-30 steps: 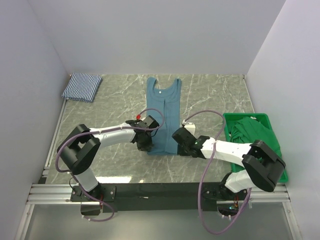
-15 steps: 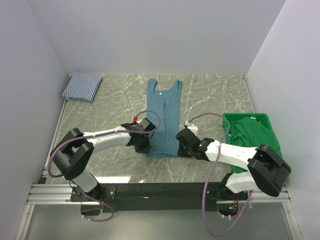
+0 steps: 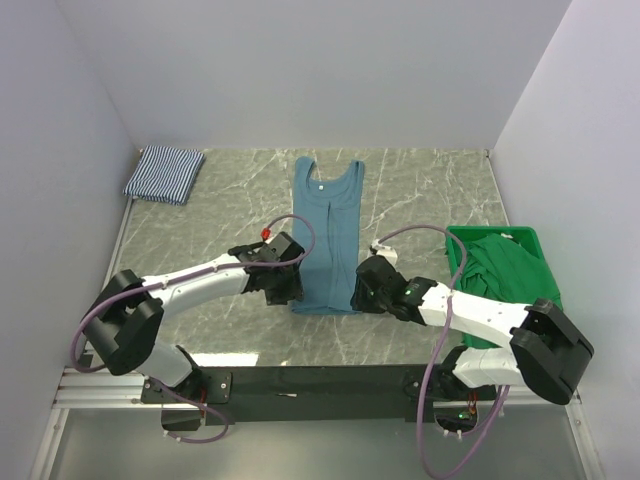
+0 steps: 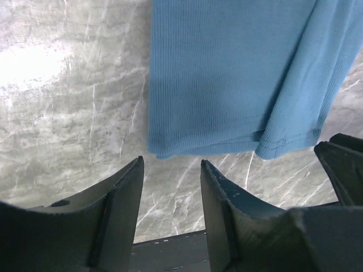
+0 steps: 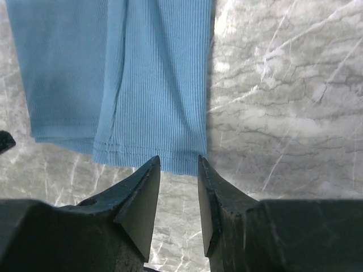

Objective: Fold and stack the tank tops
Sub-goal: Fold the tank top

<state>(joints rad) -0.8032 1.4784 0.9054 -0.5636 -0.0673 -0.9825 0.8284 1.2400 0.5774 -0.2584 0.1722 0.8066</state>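
Left hand (image 4: 171,163) and right hand (image 5: 178,160) both unclenched, empty, poised at teal tank top (image 3: 327,230) hem corners, likely to fold it upward.

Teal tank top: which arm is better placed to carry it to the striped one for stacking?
Left, probably. The striped tank top lies folded in the far left corner, the left gripper's side; the right gripper would have to reach across the teal tank top. Both hang open at its hem.
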